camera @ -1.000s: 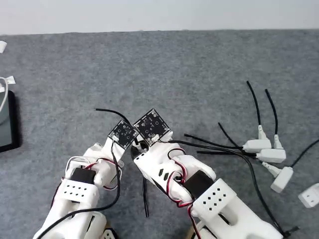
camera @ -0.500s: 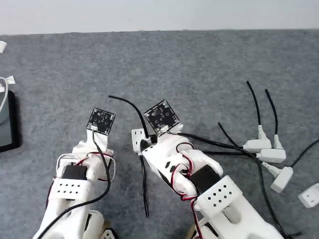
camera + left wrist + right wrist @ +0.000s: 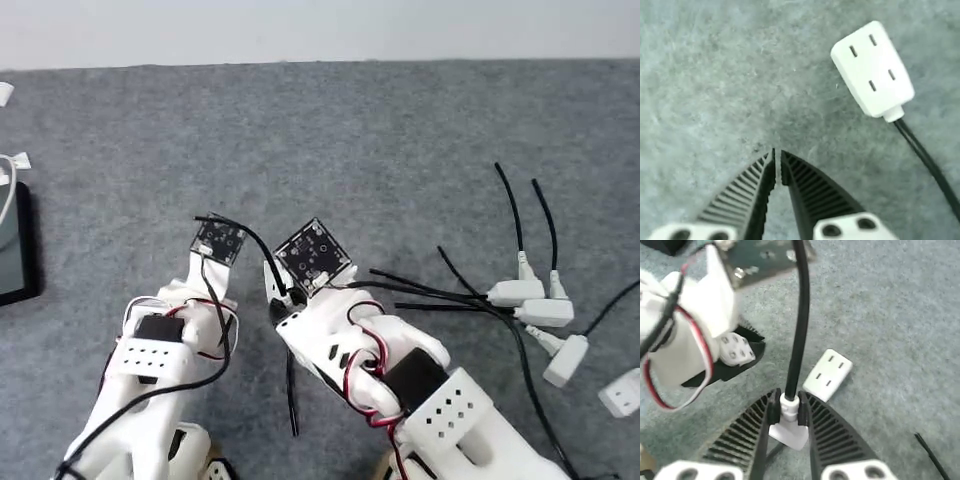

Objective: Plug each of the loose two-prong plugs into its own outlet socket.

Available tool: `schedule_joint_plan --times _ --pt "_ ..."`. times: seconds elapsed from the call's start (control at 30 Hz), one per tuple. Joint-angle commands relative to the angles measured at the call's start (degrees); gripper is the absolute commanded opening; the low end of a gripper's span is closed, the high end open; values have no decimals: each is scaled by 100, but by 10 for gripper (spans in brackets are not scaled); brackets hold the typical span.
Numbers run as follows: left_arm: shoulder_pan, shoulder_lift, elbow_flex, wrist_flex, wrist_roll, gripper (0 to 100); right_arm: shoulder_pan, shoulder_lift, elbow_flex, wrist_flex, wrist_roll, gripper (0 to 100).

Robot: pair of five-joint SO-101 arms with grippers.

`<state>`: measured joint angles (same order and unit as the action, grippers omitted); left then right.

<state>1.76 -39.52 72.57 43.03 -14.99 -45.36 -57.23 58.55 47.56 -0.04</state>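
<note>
Right wrist view: plug (image 3: 788, 434) inside claw (image 3: 788, 395)

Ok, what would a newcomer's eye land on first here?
The right pincer clamped on a white plug, black cord rising from it, with the white outlet socket lying on the grey mat beyond. Then the left pincer, shut and empty near that socket, and plugs seated in sockets clustered at the mat's right.

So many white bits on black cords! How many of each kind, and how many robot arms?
Arms: 2, left arm and right arm.
Sockets: 4, the outlet socket with two slot pairs and three at the right.
Held: 1, the plug in the right end effector.
Plugged in at the right: 3 white connectors on black cords.
Unclear kind: 1, a white block at far right.
Total: 11.
</note>
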Motion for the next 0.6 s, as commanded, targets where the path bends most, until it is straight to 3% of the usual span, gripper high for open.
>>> schedule_joint_plan --times 0.0,0.17,0.4,0.57 --pt "114 -413 -57 53 -378 13 -145 -154 -237 13 88 8" --pt "510 -1275 567 88 -809 13 -154 -154 -237 22 88 8" --pt "615 -2637 1130 475 -809 14 -145 -154 -237 31 88 8" --pt "273 -3130 1376 132 35 14 -110 -154 -211 -84 88 8"
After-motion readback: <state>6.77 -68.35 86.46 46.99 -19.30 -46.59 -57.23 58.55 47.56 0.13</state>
